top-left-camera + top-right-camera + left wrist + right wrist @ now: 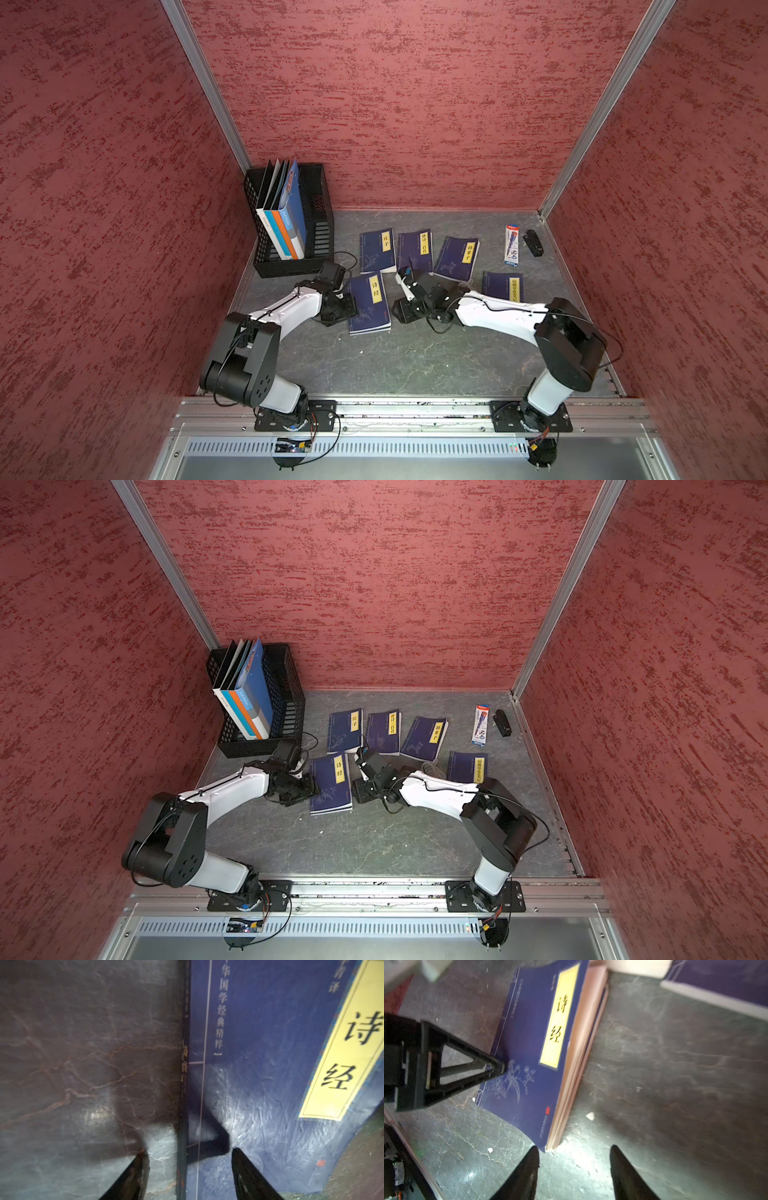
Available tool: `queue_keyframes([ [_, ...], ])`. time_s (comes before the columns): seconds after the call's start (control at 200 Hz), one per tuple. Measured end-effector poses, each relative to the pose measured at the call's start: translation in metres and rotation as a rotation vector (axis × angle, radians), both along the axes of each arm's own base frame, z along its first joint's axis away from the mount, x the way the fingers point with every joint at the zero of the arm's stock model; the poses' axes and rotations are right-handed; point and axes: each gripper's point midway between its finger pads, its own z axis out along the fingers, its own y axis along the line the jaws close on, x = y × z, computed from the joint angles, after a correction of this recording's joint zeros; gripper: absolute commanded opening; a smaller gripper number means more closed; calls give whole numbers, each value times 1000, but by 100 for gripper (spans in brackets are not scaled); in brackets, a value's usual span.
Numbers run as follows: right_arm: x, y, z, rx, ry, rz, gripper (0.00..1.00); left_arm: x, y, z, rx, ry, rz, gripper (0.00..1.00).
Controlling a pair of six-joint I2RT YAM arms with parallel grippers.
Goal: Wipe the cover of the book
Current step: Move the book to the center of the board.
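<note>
Both pairs of jaws stand apart, holding nothing. My left gripper (189,1150) straddles the spine edge of the blue book (365,311), which lies flat on the grey table (395,361). My right gripper (574,1147) hovers beside its near corner. Farther back I see a black file basket (320,216).

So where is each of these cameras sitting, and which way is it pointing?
Top views: twin camera high above the front rail, looking down at table and book; left arm and right arm show whole.
Left wrist: on the left arm, looking past the open left claw at the book's spine edge.
Right wrist: on the right arm, looking past the open right claw across the table.
Shared: all show the yellow-labelled book; the right wrist view also catches the left claw.
</note>
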Motion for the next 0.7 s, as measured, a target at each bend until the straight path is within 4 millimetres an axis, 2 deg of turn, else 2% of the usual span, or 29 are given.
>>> queue_keyframes([
  [0.085,28,-36,19,-4,-45,-114,67,4,-4,10,7,-31,-21,72],
  [0.175,58,-90,33,-36,-94,-271,70,9,-12,26,5,-79,-52,78],
  [0.255,77,-143,33,-66,-106,-409,70,12,-20,38,-6,-119,-81,85],
  [0.326,87,-195,25,-99,-94,-536,72,13,-26,46,-17,-150,-105,87],
  [0.396,89,-243,13,-139,-73,-656,75,14,-31,53,-26,-173,-125,87],
  [0.456,86,-275,3,-174,-52,-735,78,16,-34,58,-34,-189,-139,88],
  [0.546,76,-306,-13,-203,-12,-812,79,19,-38,63,-47,-205,-156,88],
  [0.701,54,-348,-40,-228,60,-920,80,23,-42,68,-58,-221,-178,88],
])
